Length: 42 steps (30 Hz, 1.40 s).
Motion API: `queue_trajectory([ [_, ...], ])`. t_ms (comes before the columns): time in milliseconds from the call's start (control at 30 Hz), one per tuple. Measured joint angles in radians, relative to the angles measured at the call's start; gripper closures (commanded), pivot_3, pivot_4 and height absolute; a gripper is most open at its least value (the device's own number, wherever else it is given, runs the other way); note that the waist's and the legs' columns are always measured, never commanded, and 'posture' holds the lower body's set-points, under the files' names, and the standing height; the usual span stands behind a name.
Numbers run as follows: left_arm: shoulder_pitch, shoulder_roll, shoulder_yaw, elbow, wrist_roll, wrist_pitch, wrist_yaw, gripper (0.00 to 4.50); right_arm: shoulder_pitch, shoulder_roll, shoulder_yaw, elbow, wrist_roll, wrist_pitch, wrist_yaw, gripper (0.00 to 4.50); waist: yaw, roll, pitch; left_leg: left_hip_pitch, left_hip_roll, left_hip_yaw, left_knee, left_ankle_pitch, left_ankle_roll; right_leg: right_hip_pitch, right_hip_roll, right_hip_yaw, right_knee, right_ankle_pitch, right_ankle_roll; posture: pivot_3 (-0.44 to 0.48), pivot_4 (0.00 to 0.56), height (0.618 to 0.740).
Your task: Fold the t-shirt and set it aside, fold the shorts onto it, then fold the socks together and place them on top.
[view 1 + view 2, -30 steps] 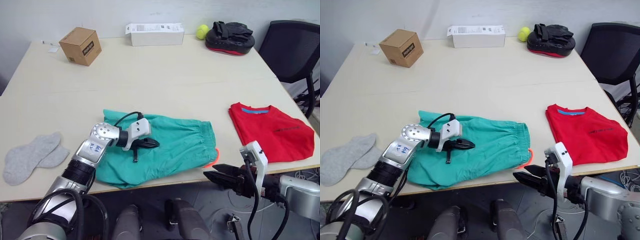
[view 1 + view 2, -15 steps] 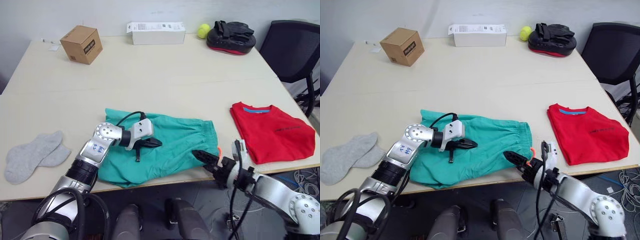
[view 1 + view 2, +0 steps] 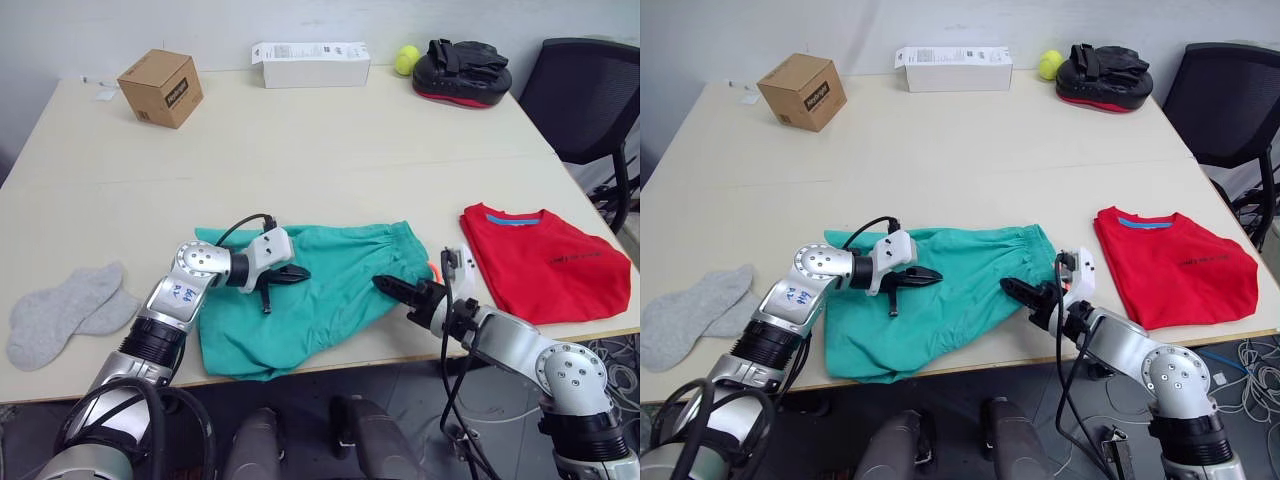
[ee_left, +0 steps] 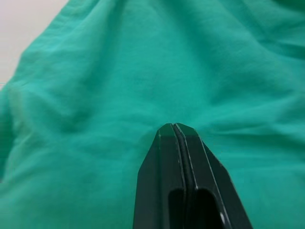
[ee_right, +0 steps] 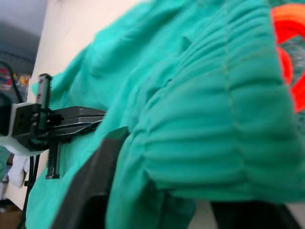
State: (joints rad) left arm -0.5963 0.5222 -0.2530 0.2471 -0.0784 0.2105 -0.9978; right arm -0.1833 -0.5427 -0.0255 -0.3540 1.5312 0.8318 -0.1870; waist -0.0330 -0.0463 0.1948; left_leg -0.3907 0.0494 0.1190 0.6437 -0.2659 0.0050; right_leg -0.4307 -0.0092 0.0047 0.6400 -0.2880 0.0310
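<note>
The table carries one pair of shorts, spread teal and rumpled near its front edge between the two arms; one red t-shirt lies folded flat to the right, apart from the shorts; two grey socks lie overlapping at the left front, well apart from the shorts.

The left arm reaches in from the front left, elbow bent, forearm angled across the cloth; the left gripper lies low over the middle of the shorts, its two black fingers pressed together tip to tip, as the left wrist view shows, with no cloth seen between them. The right arm comes in from the front right, stretched low along the table edge; the right gripper meets the gathered waistband end of the shorts; in the right wrist view the waistband bunches between its two fingers, one finger on each side, as it closes on the waistband.

At the far edge stand one brown cardboard box, one long white box, one yellow-green ball and one black padded mitt; one black chair stands beyond the right side.
</note>
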Motion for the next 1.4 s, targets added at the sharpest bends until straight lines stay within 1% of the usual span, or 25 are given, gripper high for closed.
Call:
queue_trajectory([
  [100,0.016,-0.001,0.012,-0.008,-0.001,0.004,0.012,4.50,-0.063,0.008,0.027,-0.015,-0.096,-0.003,0.094,4.32,-0.002,0.000,0.000,0.000,0.000,0.000,0.000,0.000,0.000,0.000,0.000,0.000,0.001,0.000,0.000,0.000,0.150,0.740],
  [133,0.024,-0.002,0.017,-0.014,-0.001,0.007,0.017,4.50,-0.093,0.007,0.041,-0.019,-0.145,-0.006,0.133,4.46,-0.003,0.000,0.000,0.001,0.000,0.000,0.000,0.000,0.000,0.000,0.000,0.000,0.001,0.000,0.000,0.000,0.150,0.740],
  [233,0.042,-0.002,0.021,-0.040,0.000,0.019,0.034,4.50,-0.181,-0.006,0.100,-0.061,-0.296,-0.028,0.287,4.46,-0.002,0.000,0.000,0.001,0.000,0.000,0.000,0.000,0.000,0.000,0.000,0.000,0.001,0.000,0.000,0.000,0.150,0.740],
  [333,0.057,-0.007,0.030,-0.056,-0.001,0.025,0.050,4.50,-0.249,-0.041,0.196,-0.095,-0.462,-0.063,0.479,4.46,-0.001,0.000,0.000,0.001,0.000,0.000,0.000,0.000,-0.001,0.000,0.000,-0.001,0.001,0.000,0.000,0.000,0.150,0.740],
  [400,0.069,-0.007,0.037,-0.078,-0.001,0.042,0.066,4.50,-0.296,-0.047,0.275,-0.091,-0.586,-0.110,0.603,4.46,-0.002,0.000,0.000,0.001,0.000,0.000,0.000,0.000,0.000,0.000,0.000,-0.001,0.001,0.000,0.000,0.000,0.150,0.740],
  [500,0.106,0.001,0.076,-0.130,-0.011,0.091,0.101,4.50,-0.380,-0.045,0.403,-0.032,-0.789,-0.218,0.766,4.46,-0.005,0.000,0.000,0.001,0.000,0.001,0.001,-0.001,-0.001,-0.001,0.000,-0.001,0.002,0.000,-0.001,0.000,0.150,0.740],
  [567,0.140,0.028,0.134,-0.185,-0.039,0.167,0.128,4.50,-0.423,-0.031,0.468,0.032,-0.914,-0.296,0.855,4.46,-0.009,0.000,0.000,0.001,0.000,0.001,0.001,-0.001,-0.001,-0.002,0.000,-0.001,0.004,-0.001,-0.002,0.000,0.150,0.740],
  [700,0.235,0.128,0.340,-0.400,-0.166,0.370,0.147,4.50,-0.467,0.037,0.535,0.141,-1.053,-0.397,0.982,4.46,-0.018,-0.001,0.000,-0.003,0.000,0.001,0.002,-0.002,-0.004,-0.010,-0.002,-0.002,0.012,-0.002,-0.004,0.000,0.150,0.740],
  [767,0.322,0.190,0.479,-0.540,-0.244,0.474,0.147,4.50,-0.494,0.074,0.557,0.177,-1.103,-0.444,1.040,4.46,-0.025,-0.001,0.000,-0.005,0.001,0.001,0.002,-0.003,-0.006,-0.013,-0.002,-0.002,0.015,-0.004,-0.006,0.000,0.150,0.740],
  [833,0.440,0.250,0.594,-0.638,-0.284,0.538,0.144,4.50,-0.505,0.105,0.572,0.210,-1.145,-0.486,1.092,4.46,-0.028,0.000,0.000,-0.003,0.001,0.001,0.002,-0.005,-0.009,-0.013,-0.001,-0.003,0.017,-0.007,-0.008,0.000,0.150,0.740],
  [900,0.544,0.269,0.659,-0.683,-0.289,0.555,0.151,4.50,-0.517,0.141,0.577,0.245,-1.175,-0.511,1.128,4.46,-0.025,0.000,0.001,-0.002,0.001,0.001,0.001,-0.005,-0.010,-0.013,-0.002,-0.003,0.017,-0.009,-0.009,0.000,0.150,0.740],
  [967,0.611,0.262,0.688,-0.706,-0.290,0.573,0.174,4.50,-0.530,0.171,0.583,0.270,-1.197,-0.530,1.161,4.46,-0.022,0.000,0.001,-0.002,0.001,0.000,0.002,-0.005,-0.010,-0.013,-0.002,-0.004,0.018,-0.009,-0.010,0.000,0.150,0.740],
  [1033,0.639,0.241,0.711,-0.717,-0.295,0.581,0.203,4.50,-0.554,0.204,0.610,0.286,-1.220,-0.546,1.202,4.46,-0.021,0.000,0.001,-0.002,0.001,0.000,0.002,-0.005,-0.009,-0.013,-0.002,-0.004,0.018,-0.009,-0.011,0.000,0.150,0.740],
  [1133,0.650,0.235,0.723,-0.732,-0.304,0.582,0.240,4.50,-0.581,0.259,0.648,0.331,-1.271,-0.557,1.238,3.79,-0.023,-0.001,0.000,-0.001,0.001,0.000,0.002,-0.004,-0.010,-0.012,-0.003,-0.004,0.018,-0.007,-0.014,0.000,0.150,0.740],
  [1267,0.656,0.235,0.724,-0.749,-0.314,0.577,0.257,4.50,-0.582,0.290,0.675,0.396,-1.317,-0.558,1.283,2.45,-0.023,-0.001,0.000,-0.001,0.001,0.000,0.002,-0.004,-0.011,-0.012,-0.004,-0.005,0.018,-0.007,-0.016,0.000,0.150,0.740],
  [1300,0.658,0.236,0.724,-0.748,-0.314,0.575,0.258,4.50,-0.582,0.291,0.674,0.396,-1.312,-0.554,1.305,2.07,-0.023,-0.001,0.000,-0.001,0.001,0.000,0.001,-0.003,-0.011,-0.012,-0.004,-0.005,0.018,-0.007,-0.016,0.000,0.150,0.740],
  [1333,0.659,0.239,0.724,-0.745,-0.314,0.573,0.258,4.50,-0.582,0.290,0.673,0.394,-1.301,-0.549,1.327,1.80,-0.023,-0.001,0.000,-0.001,0.001,0.000,0.001,-0.003,-0.010,-0.012,-0.004,-0.005,0.018,-0.007,-0.016,0.000,0.150,0.740],
  [1400,0.650,0.255,0.724,-0.727,-0.317,0.562,0.251,4.50,-0.578,0.284,0.651,0.376,-1.256,-0.531,1.385,1.05,-0.023,-0.001,0.000,-0.001,0.001,0.000,0.000,-0.003,-0.011,-0.013,-0.005,-0.007,0.018,-0.007,-0.016,0.000,0.150,0.740],
])
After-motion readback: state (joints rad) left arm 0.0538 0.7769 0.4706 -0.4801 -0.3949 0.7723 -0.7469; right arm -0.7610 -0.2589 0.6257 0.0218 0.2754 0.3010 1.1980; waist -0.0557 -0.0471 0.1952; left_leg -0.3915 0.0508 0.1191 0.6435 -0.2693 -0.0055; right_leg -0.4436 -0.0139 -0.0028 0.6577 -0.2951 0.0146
